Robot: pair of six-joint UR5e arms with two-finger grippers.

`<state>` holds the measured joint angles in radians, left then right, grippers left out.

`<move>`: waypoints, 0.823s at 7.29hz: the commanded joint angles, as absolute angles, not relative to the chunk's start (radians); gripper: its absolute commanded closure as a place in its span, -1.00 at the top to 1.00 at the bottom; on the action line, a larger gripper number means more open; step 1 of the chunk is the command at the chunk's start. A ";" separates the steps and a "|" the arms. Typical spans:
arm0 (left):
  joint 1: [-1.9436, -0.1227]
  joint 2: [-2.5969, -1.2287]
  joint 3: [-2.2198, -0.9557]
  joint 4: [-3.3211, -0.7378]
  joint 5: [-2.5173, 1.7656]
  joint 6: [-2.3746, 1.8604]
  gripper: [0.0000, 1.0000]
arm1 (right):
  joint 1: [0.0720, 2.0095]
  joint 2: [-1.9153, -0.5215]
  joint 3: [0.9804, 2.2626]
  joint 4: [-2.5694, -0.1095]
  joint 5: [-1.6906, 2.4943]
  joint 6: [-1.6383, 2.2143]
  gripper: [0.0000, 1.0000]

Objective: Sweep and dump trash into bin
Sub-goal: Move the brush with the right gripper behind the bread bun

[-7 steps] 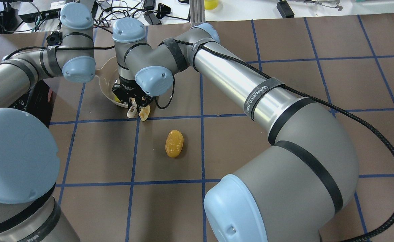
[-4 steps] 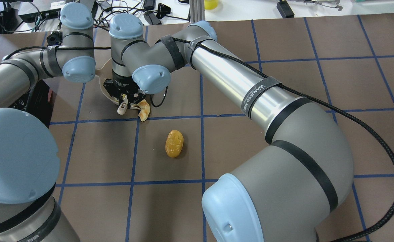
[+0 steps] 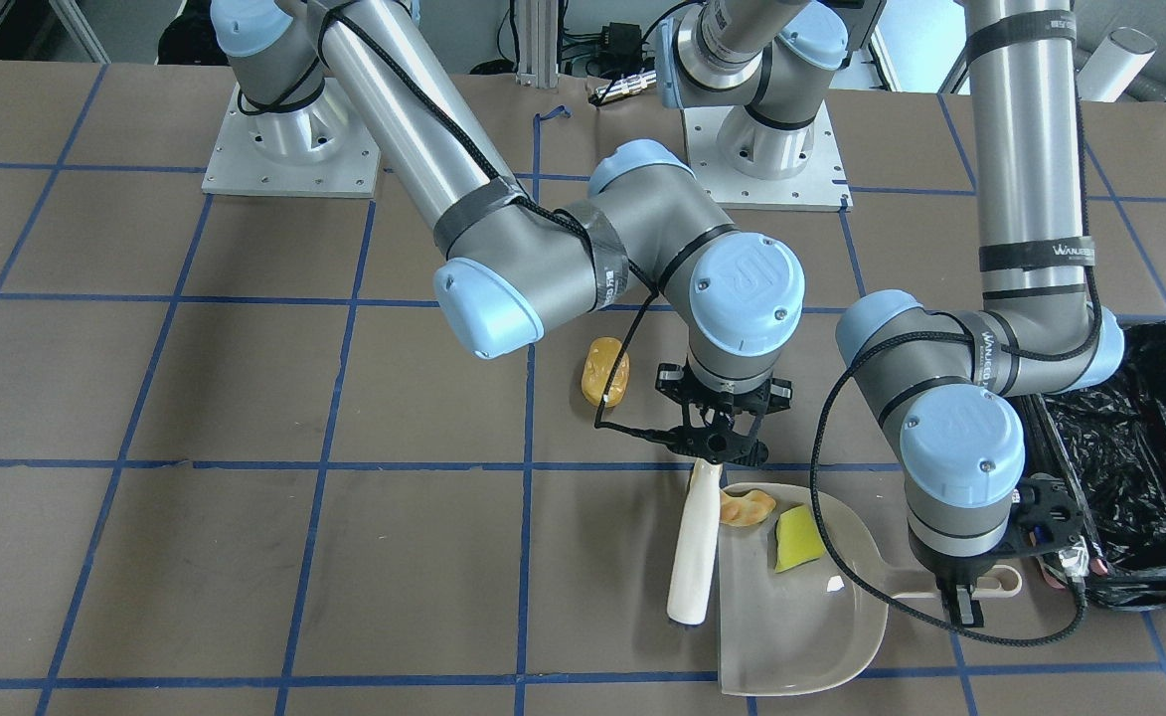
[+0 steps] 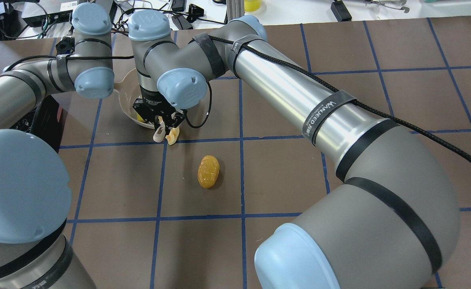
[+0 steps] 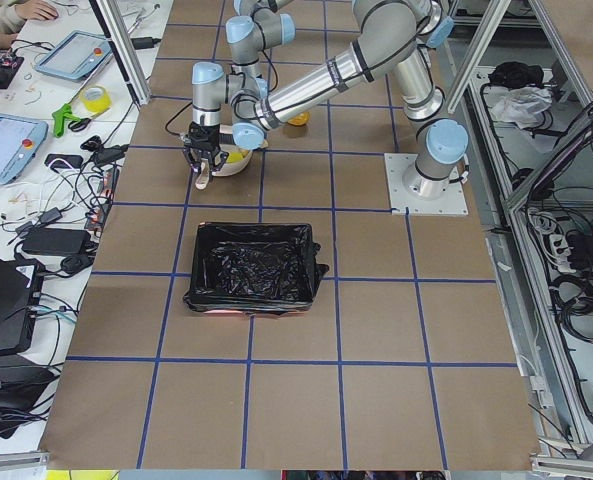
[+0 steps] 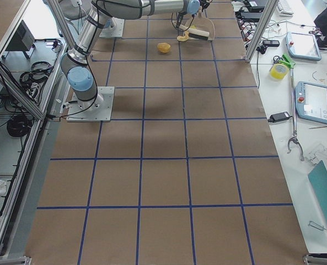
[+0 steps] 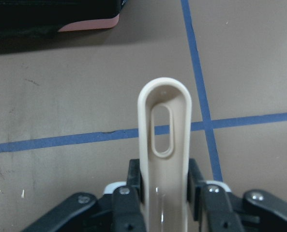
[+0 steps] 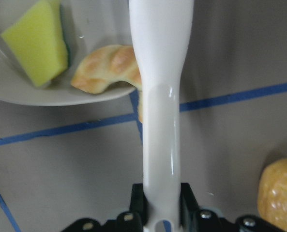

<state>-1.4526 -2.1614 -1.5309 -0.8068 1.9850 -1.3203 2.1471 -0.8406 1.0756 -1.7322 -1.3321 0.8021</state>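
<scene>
My right gripper is shut on a white sweeping tool, seen close in the right wrist view. The tan croissant piece lies across the lip of the beige dustpan, touching the tool. The yellow sponge wedge lies inside the pan. The golden-brown potato lump sits apart on the table. My left gripper is shut on the dustpan's handle. The black-lined bin stands beside the left arm, and its pink edge shows in the left wrist view.
Brown table with blue grid lines. The right arm reaches across over the table's middle. A white speck lies in the pan. Cables, tablets and tape rolls lie on the benches beyond the table's edges.
The right gripper swung the tool toward the dustpan and came back to about where it was. The croissant shifted only slightly at the pan's lip. The potato has not moved.
</scene>
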 commanded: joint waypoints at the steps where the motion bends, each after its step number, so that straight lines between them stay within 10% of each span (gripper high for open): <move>1: -1.454 -2.163 -1.531 -0.808 1.983 -1.321 -1.00 | 2.166 -0.919 1.216 -1.724 -1.324 0.866 -1.00; 6: -1.454 -2.161 -1.532 -0.807 1.983 -1.321 -1.00 | 2.210 -0.855 1.215 -1.862 -1.256 0.939 -1.00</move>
